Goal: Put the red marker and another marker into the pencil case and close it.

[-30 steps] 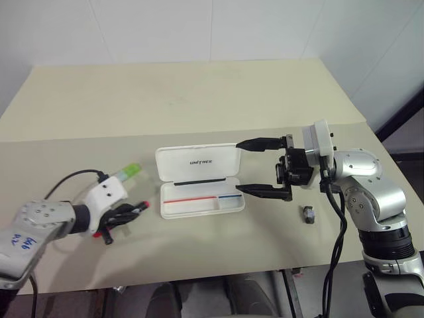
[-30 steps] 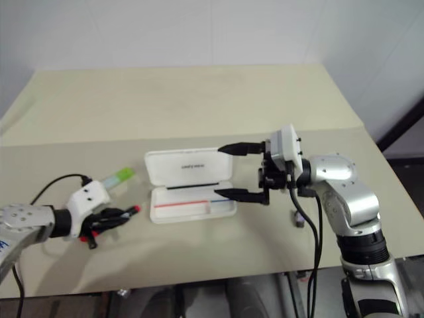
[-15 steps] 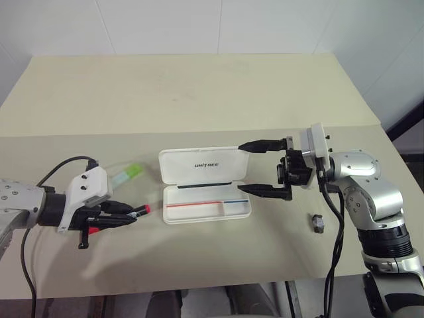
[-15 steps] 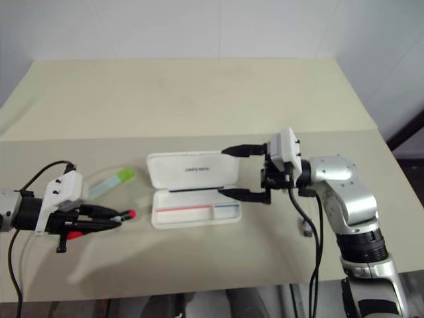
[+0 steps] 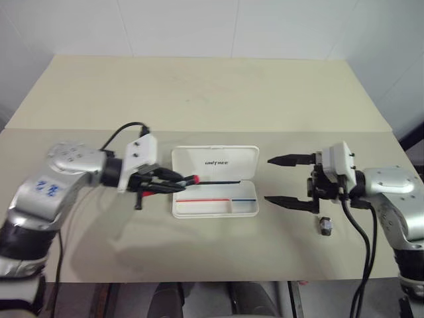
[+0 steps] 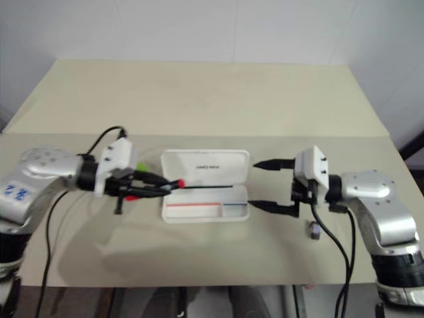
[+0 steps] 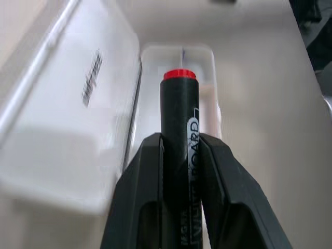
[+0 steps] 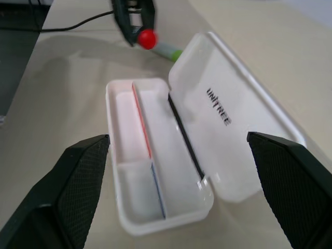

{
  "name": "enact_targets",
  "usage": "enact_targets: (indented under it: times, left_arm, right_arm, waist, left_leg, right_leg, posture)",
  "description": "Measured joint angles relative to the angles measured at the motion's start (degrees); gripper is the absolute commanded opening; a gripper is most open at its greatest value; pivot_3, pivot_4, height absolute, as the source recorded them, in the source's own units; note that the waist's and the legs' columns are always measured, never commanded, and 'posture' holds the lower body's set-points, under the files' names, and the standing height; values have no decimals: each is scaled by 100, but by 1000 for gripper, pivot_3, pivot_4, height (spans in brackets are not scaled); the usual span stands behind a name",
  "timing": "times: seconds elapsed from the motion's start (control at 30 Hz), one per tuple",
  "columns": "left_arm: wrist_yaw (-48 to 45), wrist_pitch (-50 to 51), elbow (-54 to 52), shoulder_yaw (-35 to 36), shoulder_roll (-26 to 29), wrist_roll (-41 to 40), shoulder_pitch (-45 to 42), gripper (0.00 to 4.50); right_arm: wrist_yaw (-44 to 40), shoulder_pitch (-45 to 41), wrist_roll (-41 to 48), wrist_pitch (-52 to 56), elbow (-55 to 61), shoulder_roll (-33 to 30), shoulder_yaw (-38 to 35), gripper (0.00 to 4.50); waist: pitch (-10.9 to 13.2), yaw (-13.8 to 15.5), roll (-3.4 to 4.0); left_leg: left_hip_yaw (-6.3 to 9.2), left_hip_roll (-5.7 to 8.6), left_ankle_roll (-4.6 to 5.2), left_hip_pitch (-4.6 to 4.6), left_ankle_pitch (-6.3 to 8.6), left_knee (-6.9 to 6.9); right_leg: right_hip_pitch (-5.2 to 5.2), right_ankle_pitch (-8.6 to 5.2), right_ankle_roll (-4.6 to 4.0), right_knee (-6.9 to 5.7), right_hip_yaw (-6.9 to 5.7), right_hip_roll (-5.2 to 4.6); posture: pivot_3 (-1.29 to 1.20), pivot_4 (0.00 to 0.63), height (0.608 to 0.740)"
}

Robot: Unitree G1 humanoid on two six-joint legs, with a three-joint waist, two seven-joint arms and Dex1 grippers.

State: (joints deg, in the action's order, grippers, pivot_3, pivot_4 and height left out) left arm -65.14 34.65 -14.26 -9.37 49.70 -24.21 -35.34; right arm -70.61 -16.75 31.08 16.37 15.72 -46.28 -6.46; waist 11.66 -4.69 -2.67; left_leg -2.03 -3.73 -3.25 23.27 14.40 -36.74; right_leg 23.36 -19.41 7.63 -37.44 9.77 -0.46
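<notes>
The left gripper [image 5: 173, 187] reaches in from the left side of the counter [image 5: 199, 99], its forearm lying low and nearly level, its jaws pointing toward the pencil case [image 5: 214, 181]. The jaws are pinched narrow on the red marker [image 7: 179, 135]; in the left wrist view the black barrel runs up between the two black fingers [image 7: 142, 192] and its red end stands proud of them, aimed along the open tray. From the head views the marker's red tip sits just at the left end of the case, above the tray's edge.

The pencil case lies open in the middle of the counter, its lid folded back flat away from the robot with the printed word facing up, and the red and blue stripe running along the tray.

The other marker [image 8: 167, 50], with its light green cap, lies on the counter behind the left gripper, near the case's left end.

The right gripper [image 5: 289, 179] hovers just off the right end of the case, wrist bent so it points left toward it, its jaws spread wide and holding nothing. A small dark object [image 5: 326, 226] rests on the counter near the right wrist
</notes>
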Motion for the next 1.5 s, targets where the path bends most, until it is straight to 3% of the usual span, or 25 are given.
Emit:
enact_targets:
  times: [0.2,0.43,0.67,0.7,0.83,1.0,1.23,1.33,1.47,1.5]
  left_arm:
    - [153,-89,689,-786,-1022,560,-614,595]
    - [385,-301,1308,-1187,-1691,1132,-933,595]
    - [331,-731,1699,-1383,-1763,1584,-941,595]
    - [322,-707,1701,-1377,-1782,1583,-941,1314]
    - [335,-640,1662,-1365,-2074,1544,-939,2559]
    - [355,-417,1364,-1121,-2326,1273,-940,2559]
    - [230,-203,868,-863,-2185,944,-906,2559]
    - [-24,-55,451,-655,-1762,686,-835,3141]
    - [-486,191,-8,-162,-859,247,-360,4464]
    - [-557,271,-122,27,-676,97,-251,4464]
  right_arm:
    - [180,415,72,50,308,-125,-334,4500]
    - [501,658,114,126,662,-115,-376,4500]
    - [734,674,180,148,780,-115,-376,4500]
    - [762,680,186,152,812,-115,-376,4500]
    - [818,680,218,156,862,-109,-375,4500]
    - [836,593,220,154,846,-65,-318,4500]
    - [806,299,220,143,683,39,-202,4500]
    - [756,92,239,143,605,132,-85,4500]
    - [617,-301,285,133,417,206,31,4500]
    - [568,-380,291,133,364,230,76,4500]
  waist:
    - [0,-12,0]
    - [0,17,0]
    - [0,15,0]
    - [0,21,0]
    - [0,50,0]
    - [0,91,0]
    - [0,120,0]
    - [0,107,1]
    - [0,32,1]
    - [0,22,0]
  left_leg:
    - [1,0,9,1,5,-37]
    - [5,5,11,-2,4,-46]
    - [6,4,11,-3,4,-43]
    - [6,5,11,-3,4,-43]
    - [7,5,11,-3,4,-44]
    - [7,5,11,-5,4,-44]
    - [7,4,11,-6,4,-45]
    - [7,2,11,-9,4,-41]
    - [7,1,11,-10,4,-40]
    - [8,1,11,-9,4,-41]
  right_leg:
    - [-12,9,17,-5,9,2]
    - [-26,14,26,-4,12,2]
    - [-27,15,26,-4,12,2]
    - [-27,15,26,-3,12,2]
    - [-29,15,27,-2,12,1]
    - [-30,15,27,-3,12,2]
    - [-31,15,28,-4,12,2]
    - [-31,15,27,-5,12,3]
    - [-32,14,26,-5,9,-1]
    - [-33,14,26,-3,8,-2]
  posture:
    - [0,150,740]
    - [0,150,740]
    - [0,150,740]
    - [0,150,740]
    - [0,150,740]
    - [0,150,740]
    - [0,150,740]
    - [0,150,740]
    - [0,150,740]
    - [0,150,740]
